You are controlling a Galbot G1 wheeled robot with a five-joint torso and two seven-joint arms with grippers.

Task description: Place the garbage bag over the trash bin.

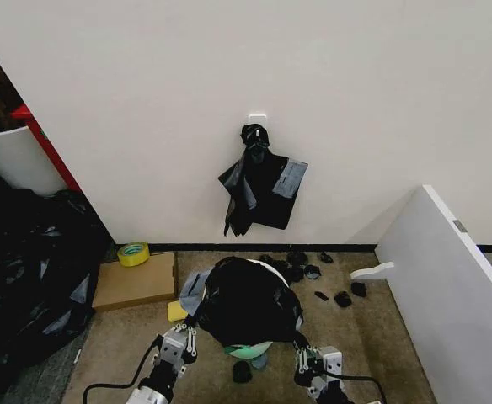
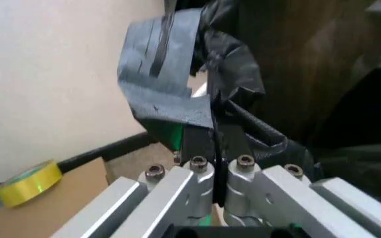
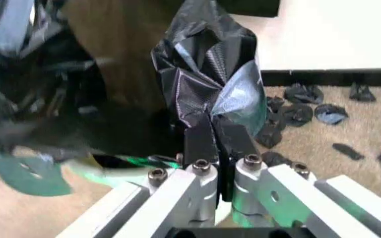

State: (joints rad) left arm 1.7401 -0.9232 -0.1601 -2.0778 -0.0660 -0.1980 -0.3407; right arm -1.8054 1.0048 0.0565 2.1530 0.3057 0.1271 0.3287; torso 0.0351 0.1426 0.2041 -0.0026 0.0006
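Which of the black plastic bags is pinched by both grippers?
The garbage bag draped over the trash bin, pinched by left gripper and right gripper; the knotted bunch hangs on the wall.

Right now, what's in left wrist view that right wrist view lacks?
Left wrist view: left gripper shut on the garbage bag, a yellow-green tape roll on cardboard.
Right wrist view: right gripper shut on the bag, black scraps strewn across the floor.
Both: bag plastic pinched between closed fingers, wall behind.
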